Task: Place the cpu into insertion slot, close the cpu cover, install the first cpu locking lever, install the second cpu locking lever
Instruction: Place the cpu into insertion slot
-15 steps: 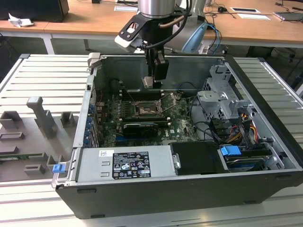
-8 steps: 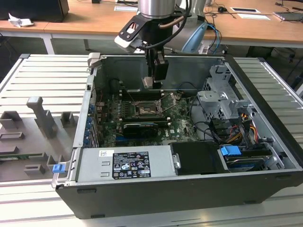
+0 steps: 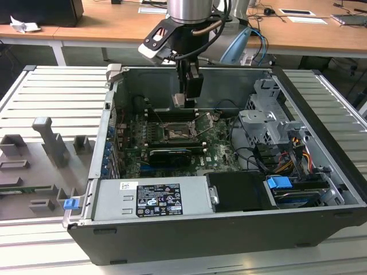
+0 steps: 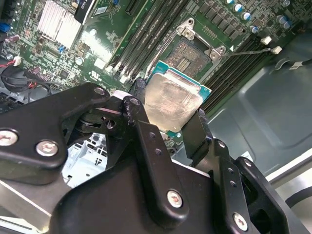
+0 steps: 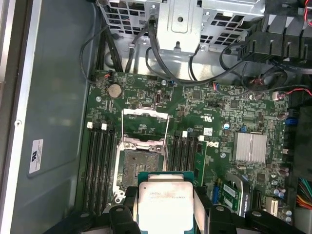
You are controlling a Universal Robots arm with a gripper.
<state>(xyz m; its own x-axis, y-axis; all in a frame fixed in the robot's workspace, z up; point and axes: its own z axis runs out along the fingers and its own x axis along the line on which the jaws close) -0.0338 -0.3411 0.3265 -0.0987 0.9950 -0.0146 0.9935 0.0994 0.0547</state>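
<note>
The gripper [image 3: 184, 98] hangs inside the open computer case [image 3: 321, 172], its black fingers [image 4: 194, 132] clamped on opposite edges of the cpu [image 4: 173, 101], which it holds clear above the motherboard [image 3: 221, 144]. In both wrist views the chip's dull silver lid faces the camera, with a green rim showing around it [image 5: 165, 202]. In the exterior view the cpu [image 3: 179, 101] is a small pale square at the fingertips, raised over the board near the case's far wall and well above the insertion slot [image 3: 175, 135]. The slot is unfilled: in the first wrist view its dark pin field [image 5: 138, 163] lies bare inside the silver frame, between the banks of long black memory slots [image 5: 97, 161]. The cpu cover [image 5: 145, 112] is swung open, its square window showing the green board beyond the socket. A thin wire rod [image 4: 248, 50] runs out from one corner of the socket in the second wrist view; it may be a released locking lever, though that is hard to make out. A finned silver heat sink [image 5: 249, 147] sits on the board to one side, and a grey power supply [image 3: 155, 197] fills the near edge of the case. The case rests on a slatted metal table [image 3: 51, 97].
</note>
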